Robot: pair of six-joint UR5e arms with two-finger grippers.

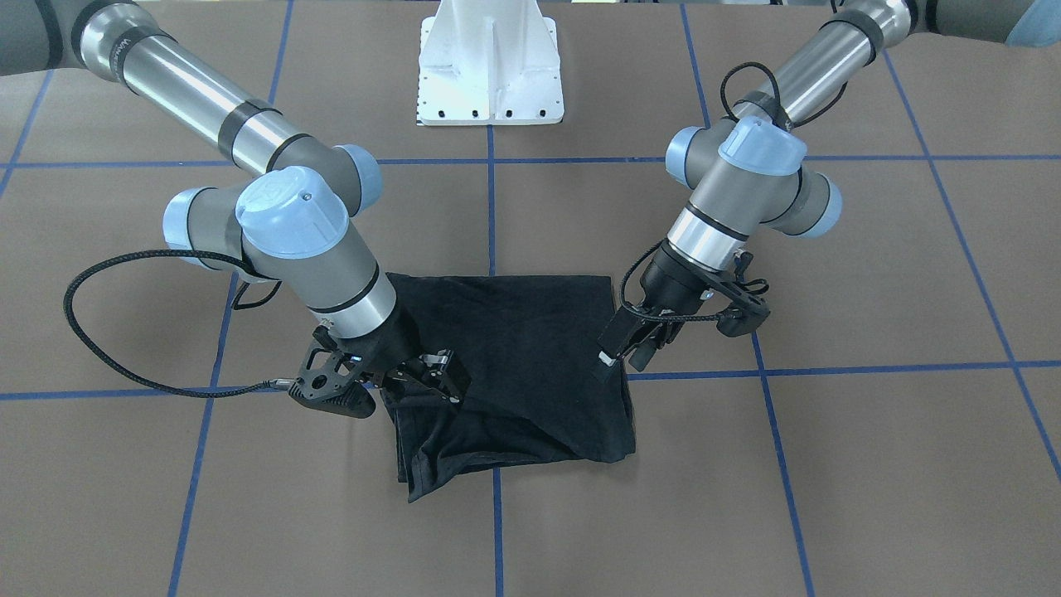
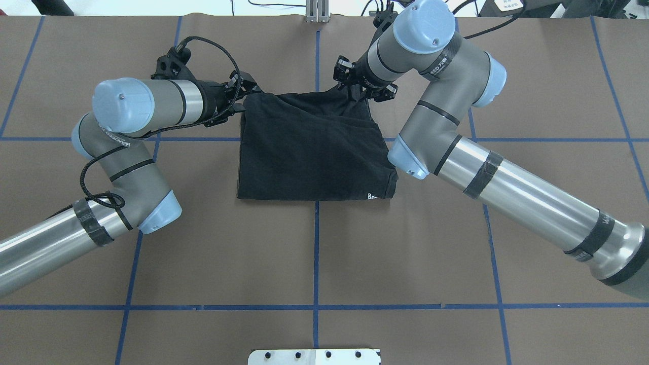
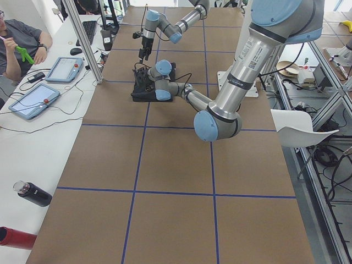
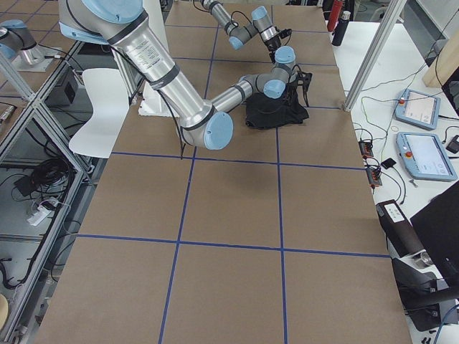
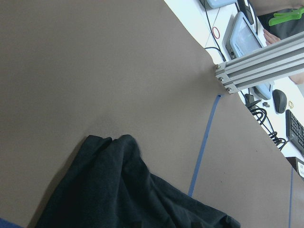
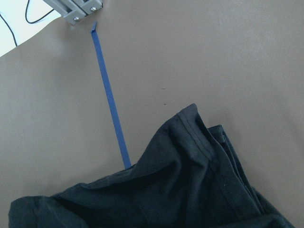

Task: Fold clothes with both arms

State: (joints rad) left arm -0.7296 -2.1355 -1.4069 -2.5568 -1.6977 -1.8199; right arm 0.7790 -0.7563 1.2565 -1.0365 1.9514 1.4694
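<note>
T-shirt (image 1: 514, 356) far edge spanned between grippers; right gripper (image 1: 446, 375) open above its corner; left gripper (image 1: 622, 358) closure not discernible; rest lies robotward.

Black T-shirt (image 2: 314, 152) folded roughly square, far edge rumpled, left arm (image 2: 129, 170) and right arm (image 2: 512, 190) at its far corners

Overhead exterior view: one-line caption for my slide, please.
Left black two-finger gripper and right black two-finger gripper poised at the far corners of the folded black T-shirt on the brown, blue-taped table.
</note>
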